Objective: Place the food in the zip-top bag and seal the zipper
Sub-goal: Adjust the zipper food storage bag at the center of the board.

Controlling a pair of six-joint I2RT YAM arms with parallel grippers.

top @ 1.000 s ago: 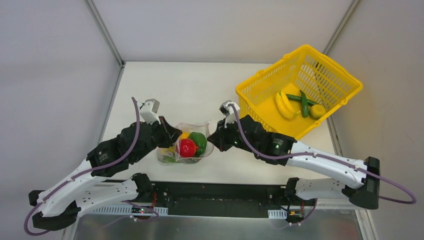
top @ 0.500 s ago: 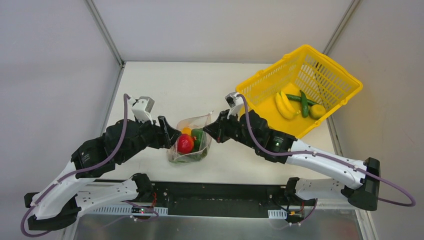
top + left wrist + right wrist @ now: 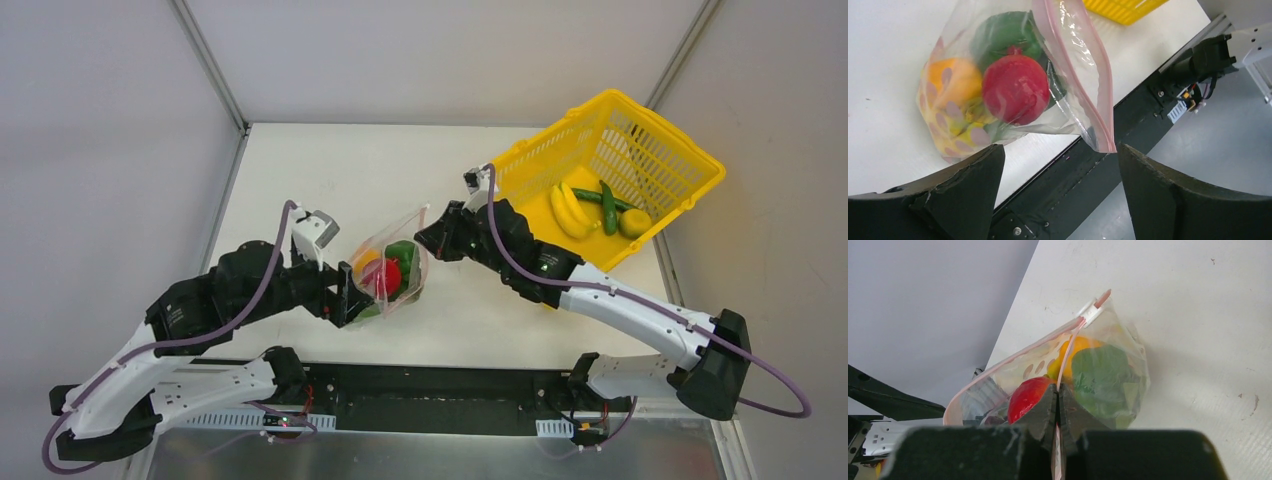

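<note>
Counter (image 3: 330, 170) first: the bag sits at centre frame, between my two arms. The basket (image 3: 612, 98) is tipped at upper right, with the bananas (image 3: 570, 210) and pods (image 3: 606, 205) in it, but I judge the filling is finished.

On to the bag (image 3: 400, 255). It stands on edge with the mouth toward the upper right. I can't tell whether its bottom rests on the counter. My right gripper (image 3: 1057, 400) is clenched on the zipper (image 3: 1078, 80), pinching the strip, and that pinch looks to be what keeps the bag up and the food from spilling. My left gripper (image 3: 1058, 152) is released, fingers wide either side of the bag's lower corner and gripping nothing.

Inside, the green pepper (image 3: 1003, 32), the pomegranate (image 3: 1015, 90) and the orange pepper (image 3: 950, 80) press against the film.

Smallest now: in the right wrist view the strip splits into two lines, so the mouth reads as open, and the white slider (image 3: 1090, 314) sits at the far end.
</note>
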